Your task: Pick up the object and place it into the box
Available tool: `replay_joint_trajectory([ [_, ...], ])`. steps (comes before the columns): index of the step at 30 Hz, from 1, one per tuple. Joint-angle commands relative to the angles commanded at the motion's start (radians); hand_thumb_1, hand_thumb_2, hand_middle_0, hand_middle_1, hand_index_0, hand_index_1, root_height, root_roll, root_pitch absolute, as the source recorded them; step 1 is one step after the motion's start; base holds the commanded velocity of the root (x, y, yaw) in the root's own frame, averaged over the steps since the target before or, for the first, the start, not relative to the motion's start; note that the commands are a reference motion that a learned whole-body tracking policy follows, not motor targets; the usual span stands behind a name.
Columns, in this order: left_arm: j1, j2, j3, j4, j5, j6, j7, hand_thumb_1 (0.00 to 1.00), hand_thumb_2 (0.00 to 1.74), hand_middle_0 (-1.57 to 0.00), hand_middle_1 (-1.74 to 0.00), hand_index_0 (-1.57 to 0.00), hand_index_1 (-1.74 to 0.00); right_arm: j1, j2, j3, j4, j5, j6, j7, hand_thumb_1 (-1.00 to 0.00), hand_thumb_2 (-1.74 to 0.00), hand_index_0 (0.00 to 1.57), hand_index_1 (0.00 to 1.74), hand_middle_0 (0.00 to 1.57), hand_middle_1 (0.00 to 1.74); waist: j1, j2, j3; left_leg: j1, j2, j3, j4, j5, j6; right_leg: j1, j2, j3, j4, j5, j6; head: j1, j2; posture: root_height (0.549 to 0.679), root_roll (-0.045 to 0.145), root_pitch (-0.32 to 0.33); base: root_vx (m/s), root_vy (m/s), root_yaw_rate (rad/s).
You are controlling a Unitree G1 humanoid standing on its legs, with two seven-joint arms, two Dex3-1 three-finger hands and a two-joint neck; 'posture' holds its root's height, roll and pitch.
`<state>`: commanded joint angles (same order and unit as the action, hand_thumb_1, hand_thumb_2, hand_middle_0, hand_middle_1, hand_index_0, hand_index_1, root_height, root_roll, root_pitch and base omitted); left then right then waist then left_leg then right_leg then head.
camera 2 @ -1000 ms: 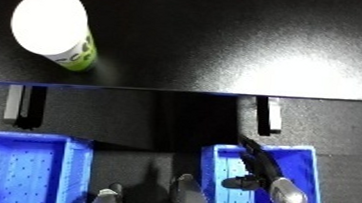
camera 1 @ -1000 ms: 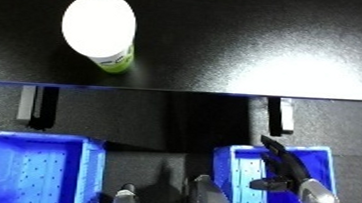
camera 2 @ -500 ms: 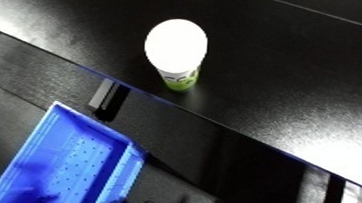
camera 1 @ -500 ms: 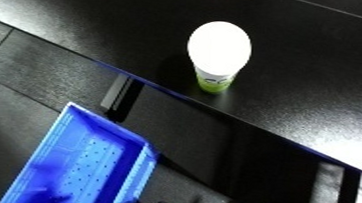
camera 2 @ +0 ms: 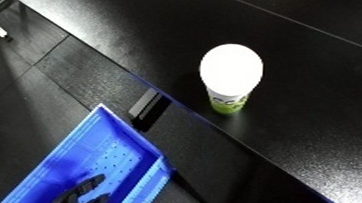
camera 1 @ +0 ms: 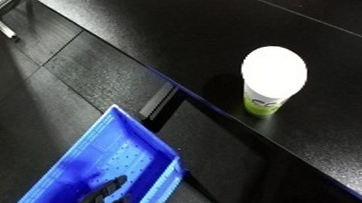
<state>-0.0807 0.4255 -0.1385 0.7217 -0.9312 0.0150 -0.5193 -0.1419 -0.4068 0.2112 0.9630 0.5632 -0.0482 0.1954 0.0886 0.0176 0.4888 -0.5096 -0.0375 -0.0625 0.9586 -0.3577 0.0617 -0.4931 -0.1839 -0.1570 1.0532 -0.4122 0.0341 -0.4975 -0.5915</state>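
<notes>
Blue bin [camera 1: 104,150] w/ dark hand [camera 1: 106,193] inside.

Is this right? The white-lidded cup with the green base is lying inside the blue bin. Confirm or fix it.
Not right. The left eye view shows the cup standing upright on the black table, well apart from the blue bin, which sits below the table's edge. The white lid and green base are as stated.

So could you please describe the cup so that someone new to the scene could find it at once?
Start at the black table filling the upper part of the view and follow its front edge. The cup stands upright just behind that edge, above and right of the blue bin. It alone has a bright white lid and a green-and-white wall.
</notes>
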Motion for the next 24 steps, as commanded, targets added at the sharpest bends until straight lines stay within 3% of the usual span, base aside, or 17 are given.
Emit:
replay_joint_trajectory([
  [5, 0.015, 0.024, 0.017, -0.166, -0.187, 0.082, -0.181, 0.00, 0.00, 0.00, 0.00, 0.00, 0.00, 0.004, -0.008, -0.010, 0.039, 0.016, -0.017, 0.017, 0.00, 0.00, 0.00, 0.00, 0.00, 0.00, 0.012, 0.005, 0.008, 0.007, -0.001, -0.005, -0.010, -0.004, 0.0006, 0.003, -0.0050, -0.002, -0.006, 0.004, 0.0027, 0.020, -0.009, 0.602, 0.033, -0.067, 0.010, 0.016, 0.051],
  [14, -0.009, 0.058, 0.116, -0.466, -0.372, 0.183, -0.350, 0.00, 0.00, 0.00, 0.00, 0.00, 0.00, 0.039, -0.004, -0.026, 0.068, 0.043, -0.036, 0.037, 0.00, 0.00, 0.00, 0.00, 0.00, 0.00, 0.027, 0.000, 0.013, 0.022, -0.004, -0.014, -0.032, -0.004, -0.0038, 0.011, -0.0074, -0.004, -0.021, 0.012, 0.0041, 0.072, -0.025, 0.604, 0.028, -0.065, 0.033, -0.006, 0.065],
  [19, -0.034, 0.071, 0.149, -0.615, -0.430, 0.202, -0.364, 0.00, 0.00, 0.00, 0.00, 0.00, 0.00, 0.061, 0.004, -0.034, 0.078, 0.051, -0.046, 0.046, 0.00, 0.00, 0.00, 0.00, 0.00, 0.00, 0.033, -0.003, 0.012, 0.031, -0.007, -0.018, -0.044, -0.005, -0.0058, 0.021, -0.0073, -0.006, -0.027, 0.011, 0.0011, 0.098, -0.035, 0.605, 0.027, -0.066, 0.032, -0.016, 0.063],
  [24, -0.072, 0.059, 0.199, -0.761, -0.548, 0.165, -0.271, 0.00, 0.00, 0.00, 0.00, 0.00, 0.00, 0.080, 0.020, -0.041, 0.095, 0.054, -0.058, 0.063, 0.00, 0.00, 0.00, 0.00, 0.00, 0.00, 0.037, -0.010, 0.011, 0.041, -0.010, -0.023, -0.052, -0.005, -0.0078, 0.030, -0.0075, -0.007, -0.030, 0.009, -0.0028, 0.134, -0.039, 0.606, 0.026, -0.069, 0.026, -0.023, 0.055],
])
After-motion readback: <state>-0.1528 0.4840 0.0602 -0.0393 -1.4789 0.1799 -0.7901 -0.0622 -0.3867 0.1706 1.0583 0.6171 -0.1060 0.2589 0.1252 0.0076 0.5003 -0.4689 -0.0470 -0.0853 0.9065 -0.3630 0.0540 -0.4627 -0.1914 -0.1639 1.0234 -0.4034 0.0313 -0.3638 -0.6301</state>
